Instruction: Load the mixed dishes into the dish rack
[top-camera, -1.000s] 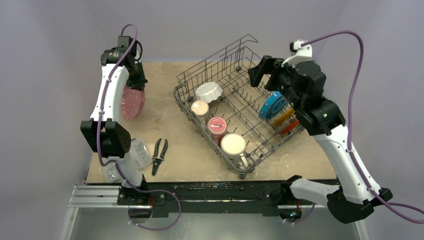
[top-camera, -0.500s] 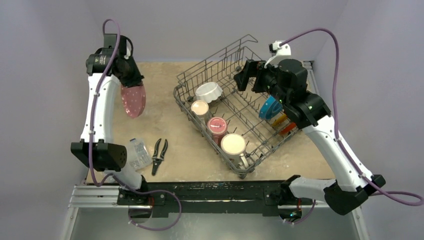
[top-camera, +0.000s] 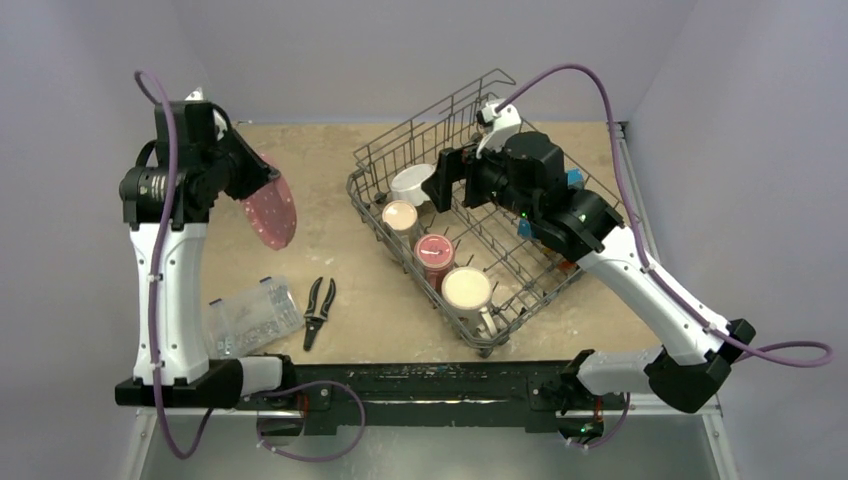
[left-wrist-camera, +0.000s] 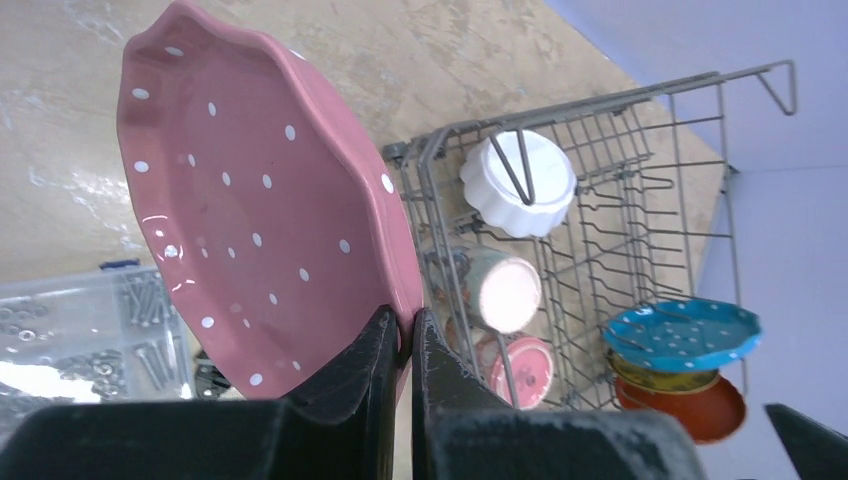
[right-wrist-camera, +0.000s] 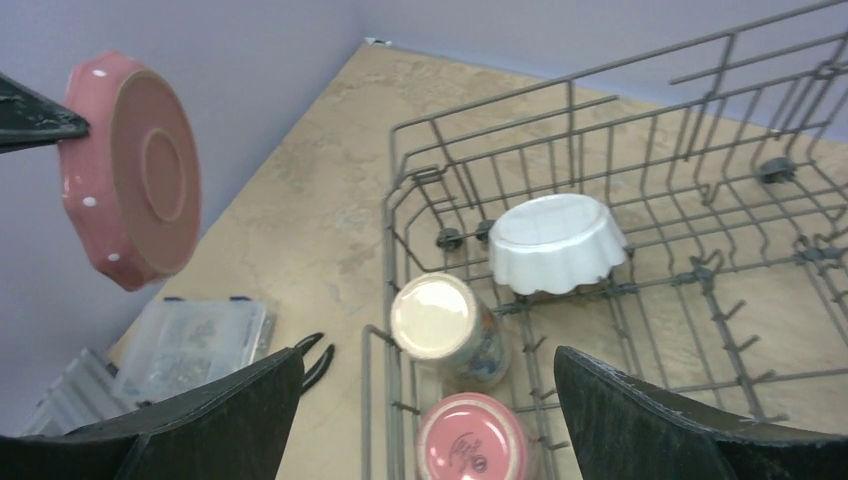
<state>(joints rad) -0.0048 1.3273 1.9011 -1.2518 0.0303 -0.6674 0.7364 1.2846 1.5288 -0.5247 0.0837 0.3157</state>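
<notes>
Pink dotted plate (left-wrist-camera: 260, 230) pinched at rim by closed left gripper (left-wrist-camera: 405, 325), held on edge above table (top-camera: 330, 160), left of dish rack (top-camera: 490, 225), not touching it. Right gripper (right-wrist-camera: 428, 365) wide open, empty, over rack's left end. Inside rack: white fluted bowl (right-wrist-camera: 555, 243), beige cup (right-wrist-camera: 440, 320), maroon mug (right-wrist-camera: 470, 440), blue dotted plate (left-wrist-camera: 680, 335).

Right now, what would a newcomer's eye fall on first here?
The pink dotted plate stands out first. It is held on edge in the air at the left, with the left gripper shut on its rim. Next comes the big wire dish rack to its right, with upturned mugs and a white fluted bowl inside, and the right gripper hovering open over it.
</notes>
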